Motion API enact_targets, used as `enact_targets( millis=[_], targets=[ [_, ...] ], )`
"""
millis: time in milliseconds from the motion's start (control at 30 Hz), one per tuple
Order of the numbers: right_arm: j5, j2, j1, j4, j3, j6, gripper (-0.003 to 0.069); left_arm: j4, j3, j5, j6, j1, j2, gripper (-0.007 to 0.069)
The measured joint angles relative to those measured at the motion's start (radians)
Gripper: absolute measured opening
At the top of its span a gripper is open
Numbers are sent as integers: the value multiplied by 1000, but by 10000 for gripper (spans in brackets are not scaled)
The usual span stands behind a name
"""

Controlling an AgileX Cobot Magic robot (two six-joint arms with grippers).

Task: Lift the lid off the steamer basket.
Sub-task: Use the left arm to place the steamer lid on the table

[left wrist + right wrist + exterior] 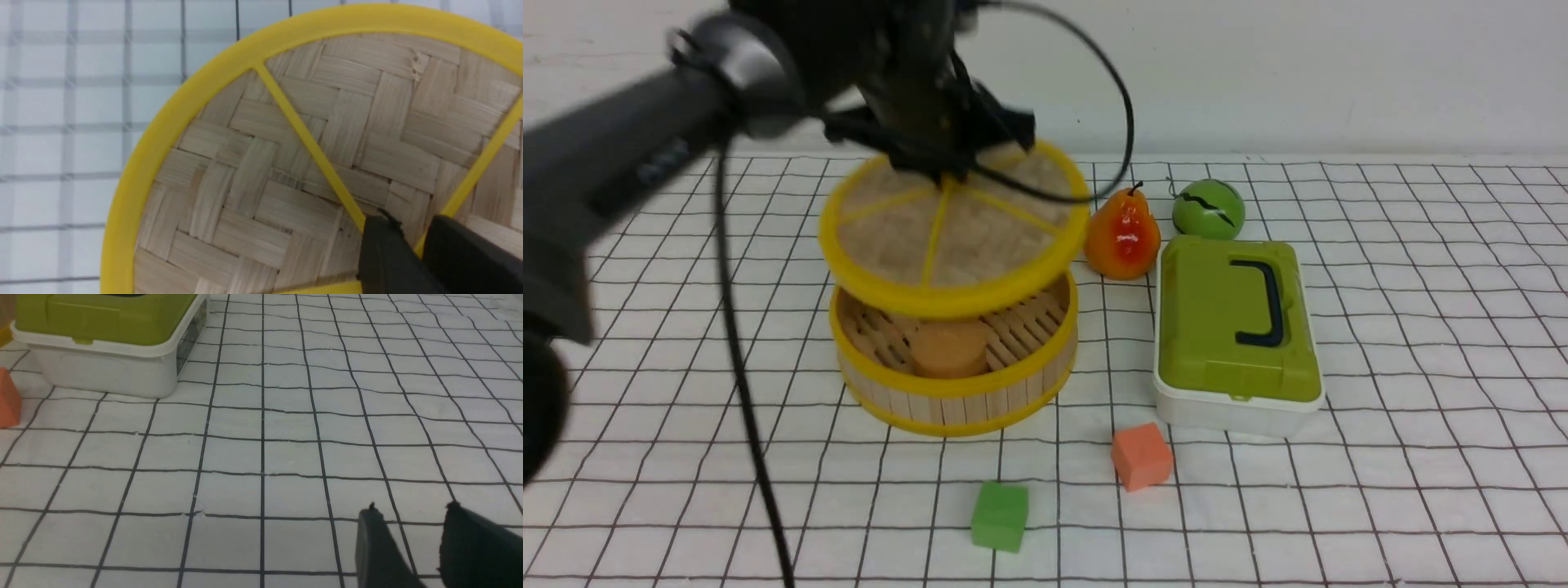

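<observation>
The lid (947, 237), a woven bamboo disc with a yellow rim and yellow spokes, hangs tilted above the steamer basket (956, 392), its front edge lowest. My left gripper (943, 167) is shut on the lid's hub from above. In the left wrist view the black fingers (384, 253) pinch a yellow spoke on the lid (286, 175). The basket stands open on the table with an orange round block (947, 347) on its slatted floor. My right gripper (412, 514) is open and empty over bare grid cloth, and it does not show in the front view.
A white box with a green top (1237, 327) stands right of the basket and also shows in the right wrist view (106, 339). A pear (1123, 237) and a green ball (1209, 208) lie behind it. An orange cube (1142, 455) and a green cube (1000, 514) lie in front.
</observation>
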Motion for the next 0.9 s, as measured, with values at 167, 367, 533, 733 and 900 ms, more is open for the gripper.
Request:
enact_targets(
  millis=[167,367,533,733,900],
  targets=[
    [0,0,0,0,0,0,239,106,-7,69,9,43,-155,107],
    [0,0,0,0,0,0,239,107,89,86,9,279,-320,107],
    [0,0,0,0,0,0,239,-34,369,-15,9,470,-340,107],
    [0,0,0,0,0,0,239,-123,685,-286,9,494,-230,107],
    [0,0,0,0,0,0,239,-118,700,-390,-24,488,-164,107]
  ],
)
